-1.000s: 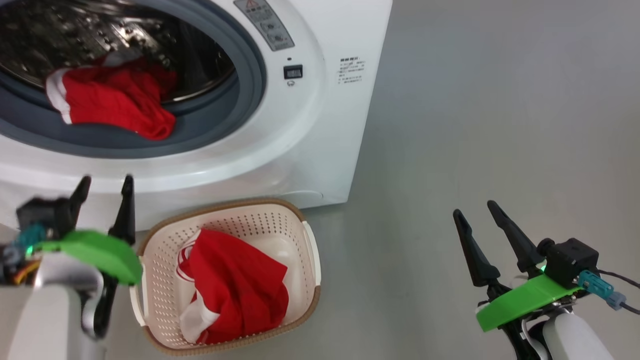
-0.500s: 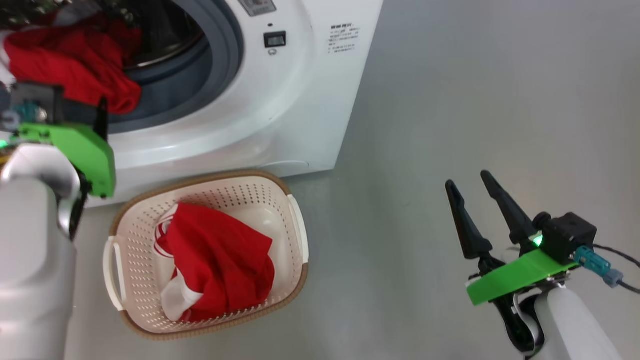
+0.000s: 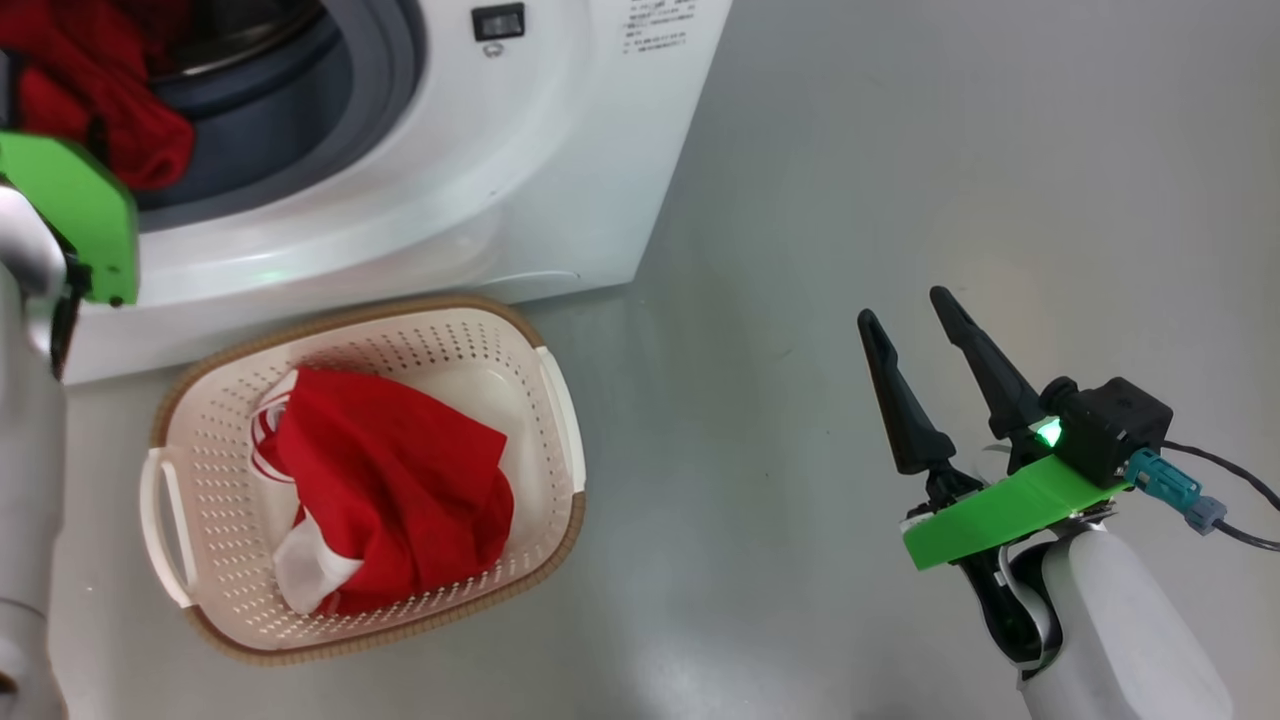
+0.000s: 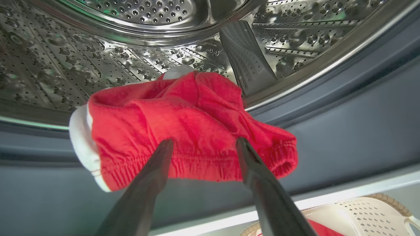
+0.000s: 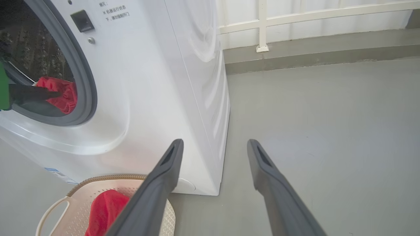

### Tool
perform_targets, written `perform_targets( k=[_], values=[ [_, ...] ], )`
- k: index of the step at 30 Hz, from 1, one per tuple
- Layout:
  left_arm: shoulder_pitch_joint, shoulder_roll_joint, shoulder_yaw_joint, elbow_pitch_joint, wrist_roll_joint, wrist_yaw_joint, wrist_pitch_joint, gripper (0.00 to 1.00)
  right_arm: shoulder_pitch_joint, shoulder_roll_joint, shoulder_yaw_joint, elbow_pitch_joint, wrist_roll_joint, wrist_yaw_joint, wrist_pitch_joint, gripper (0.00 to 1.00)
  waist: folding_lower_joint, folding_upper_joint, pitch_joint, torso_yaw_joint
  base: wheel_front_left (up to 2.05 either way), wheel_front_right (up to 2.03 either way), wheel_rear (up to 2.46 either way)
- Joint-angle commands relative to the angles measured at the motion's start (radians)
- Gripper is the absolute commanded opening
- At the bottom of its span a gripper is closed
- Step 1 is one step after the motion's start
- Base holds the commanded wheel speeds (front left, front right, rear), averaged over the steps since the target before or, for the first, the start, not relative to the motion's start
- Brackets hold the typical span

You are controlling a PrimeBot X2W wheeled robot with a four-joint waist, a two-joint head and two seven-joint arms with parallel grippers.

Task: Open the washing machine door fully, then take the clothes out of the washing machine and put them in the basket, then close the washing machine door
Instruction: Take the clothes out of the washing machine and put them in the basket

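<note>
The right arm ends in two long black jaws that taper to narrow tips. Behind them lies a flat bright green plate [image 3: 1000, 510] carrying a black boxy camera block [image 3: 1115, 435] with a small green light [image 3: 1047, 432] lit at its front. A teal plug [image 3: 1160, 478] with a grey collar leads into a thin dark cable [image 3: 1255, 540]. The right forearm [image 3: 1130, 640] is smooth, rounded and pale grey-white. The left arm has a matching green plate [image 3: 70, 215] over a pale grey forearm [image 3: 25, 480]; its jaws look matte dark grey.
</note>
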Motion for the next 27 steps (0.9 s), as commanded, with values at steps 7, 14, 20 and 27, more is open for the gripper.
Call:
perform_targets(
  k=[7, 14, 20, 27],
  values=[
    [-0.096, 0.064, 0.005, 0.092, 0.007, 0.026, -0.039, 1.0, -0.016, 0.012, 0.029, -0.023, -0.013, 0.002, -0.012, 1.0, 0.0, 0.0, 0.035, -0.03, 0.0, 0.0, 0.0],
    [-0.136, 0.084, -0.023, 0.194, 0.018, 0.031, -0.082, 0.0, -0.018, 0.018, 0.036, -0.023, -0.013, 0.002, -0.012, 1.0, 0.0, 0.0, 0.037, -0.05, 0.0, 0.0, 0.0],
    [-0.145, 0.083, -0.032, 0.234, 0.011, 0.034, -0.121, 0.0, -0.017, 0.018, 0.033, -0.02, -0.015, 0.002, -0.012, 1.0, 0.0, 0.0, 0.032, -0.049, 0.0, 0.0, 0.0],
    [-0.117, 0.052, -0.007, 0.25, -0.044, 0.014, -0.232, 0.0, -0.006, 0.012, 0.029, -0.013, -0.014, 0.002, -0.012, 1.0, 0.0, 0.0, -0.007, -0.031, 0.0, 0.0, 0.0]
  ],
)
